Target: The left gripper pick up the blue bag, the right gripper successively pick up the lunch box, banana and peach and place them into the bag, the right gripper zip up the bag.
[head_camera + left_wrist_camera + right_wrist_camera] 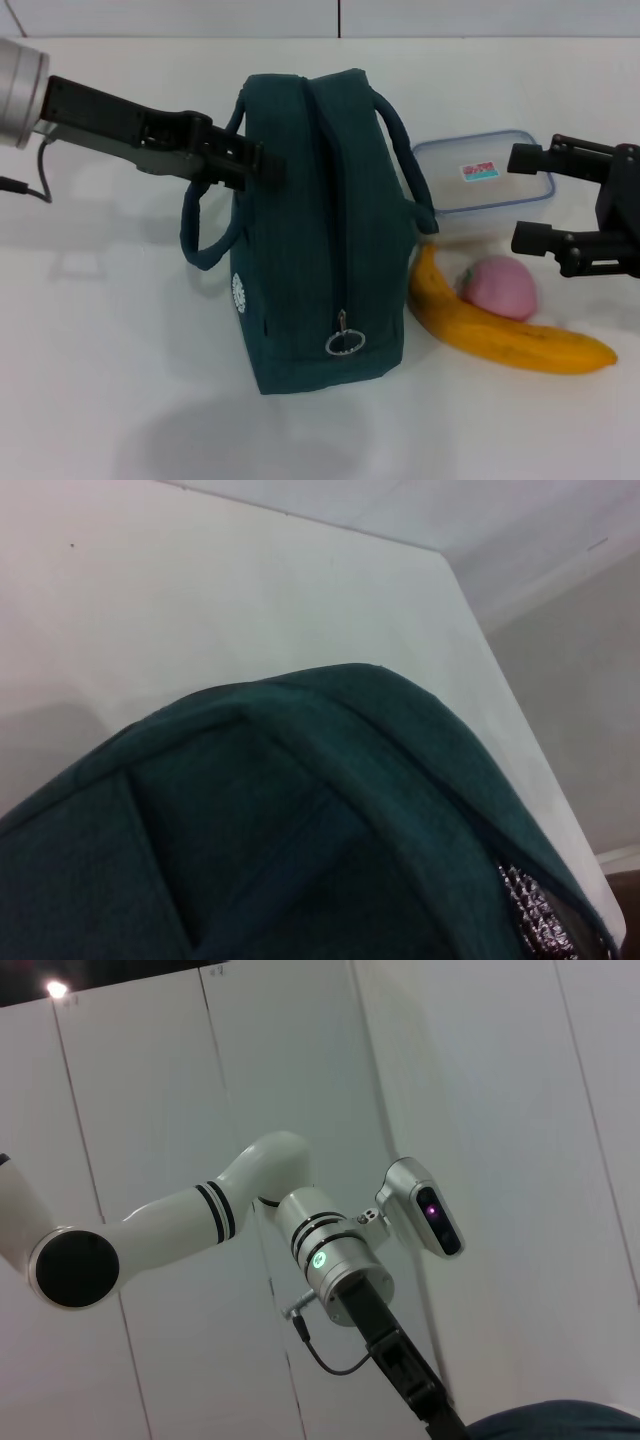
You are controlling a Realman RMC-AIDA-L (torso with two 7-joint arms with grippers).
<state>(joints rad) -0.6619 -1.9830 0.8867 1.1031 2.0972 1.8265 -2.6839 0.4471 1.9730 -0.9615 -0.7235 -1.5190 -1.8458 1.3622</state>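
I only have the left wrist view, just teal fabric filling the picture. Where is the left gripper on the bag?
Observer: In the head view the left gripper is at the blue bag, by its upper left side near a handle.
Operator: Anything packed yet?
Observer: The lunch box, banana and peach all lie on the table, right of the bag.
Operator: And the right gripper?
Observer: The right gripper is open, empty, hovering by the lunch box.

head overhead, wrists close, sharing blue bag (320,230)
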